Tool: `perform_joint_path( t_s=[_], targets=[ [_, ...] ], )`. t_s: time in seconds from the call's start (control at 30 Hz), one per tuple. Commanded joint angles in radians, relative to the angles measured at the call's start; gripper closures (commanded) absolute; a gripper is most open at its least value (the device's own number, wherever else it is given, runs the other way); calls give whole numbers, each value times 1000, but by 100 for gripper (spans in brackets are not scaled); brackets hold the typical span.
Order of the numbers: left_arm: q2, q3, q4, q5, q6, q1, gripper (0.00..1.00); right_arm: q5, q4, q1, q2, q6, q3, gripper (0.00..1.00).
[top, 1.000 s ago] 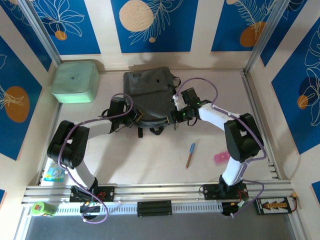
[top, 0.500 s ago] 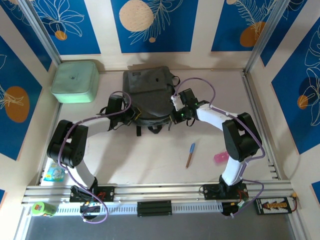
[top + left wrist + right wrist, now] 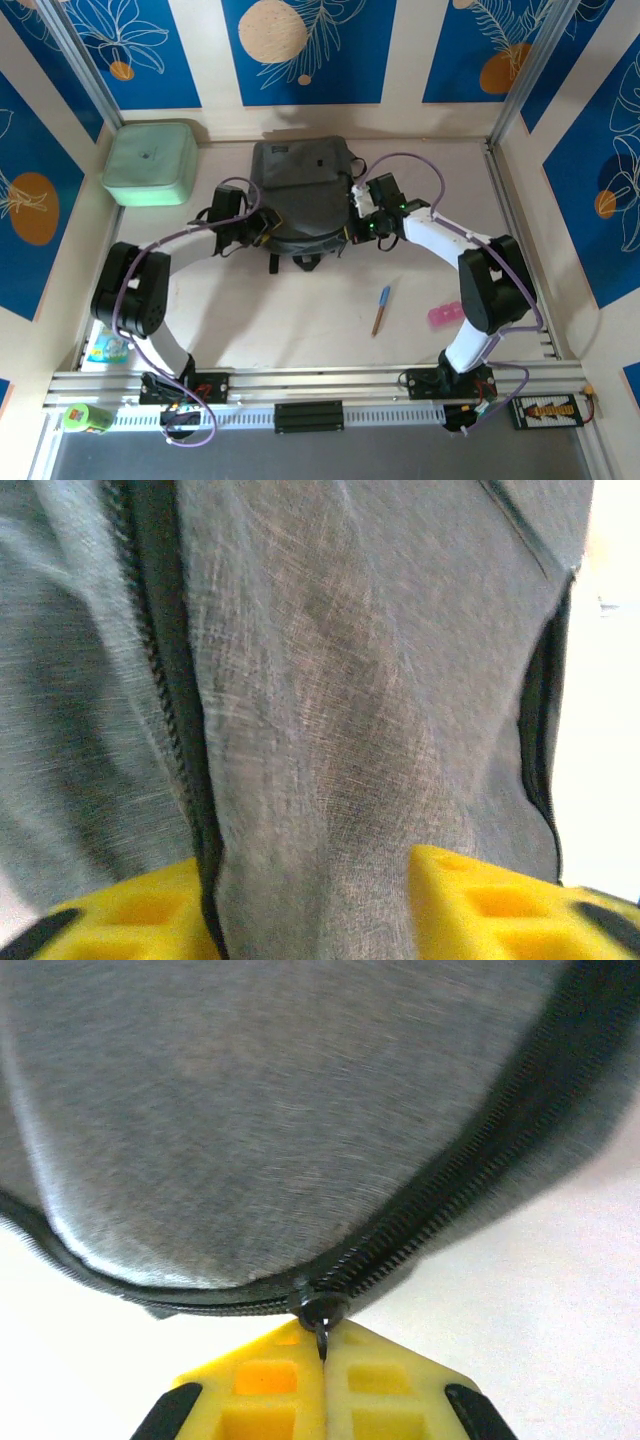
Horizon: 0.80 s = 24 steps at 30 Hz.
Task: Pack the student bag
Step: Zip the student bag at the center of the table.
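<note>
Right jaws are pinched shut on the zip pull [image 3: 321, 1314] at the bag's [image 3: 303, 180] edge. Left jaws stand partly apart, bag fabric bulging between them. The bag lies between both, on the desk [image 3: 300, 320].

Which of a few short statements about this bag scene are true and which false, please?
1. The right gripper is shut on the student bag's zipper pull. True.
2. The mint-green box sits on the bag. False: it stands apart, to the bag's left.
3. The pen lies on the table, outside the bag. True.
4. The left gripper's fingers are pressed together. False: they stand apart, bag fabric between them.
</note>
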State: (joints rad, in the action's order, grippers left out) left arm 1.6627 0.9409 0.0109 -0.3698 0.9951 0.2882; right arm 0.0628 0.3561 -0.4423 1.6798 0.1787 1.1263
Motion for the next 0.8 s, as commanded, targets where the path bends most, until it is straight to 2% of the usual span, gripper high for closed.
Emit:
perform_joint_path(
  t_s=[0.0, 0.2, 0.37, 0.63, 0.77],
  targets=[
    [-118, -14, -166, 129, -73, -44, 43, 120, 35, -86, -12, 41, -3, 100],
    [-312, -103, -320, 246, -46, -50, 33, 154, 16, -230, 97, 86, 121, 100],
    [-415, -212, -270, 240, 62, -48, 31, 178, 5, -304, 175, 96, 209, 100],
    [-327, -243, -19, 89, 158, -35, 30, 210, 14, -346, 205, 89, 247, 100],
    [-280, -244, 9, 122, 169, -3, 33, 212, 17, -349, 209, 91, 242, 100]
  ],
)
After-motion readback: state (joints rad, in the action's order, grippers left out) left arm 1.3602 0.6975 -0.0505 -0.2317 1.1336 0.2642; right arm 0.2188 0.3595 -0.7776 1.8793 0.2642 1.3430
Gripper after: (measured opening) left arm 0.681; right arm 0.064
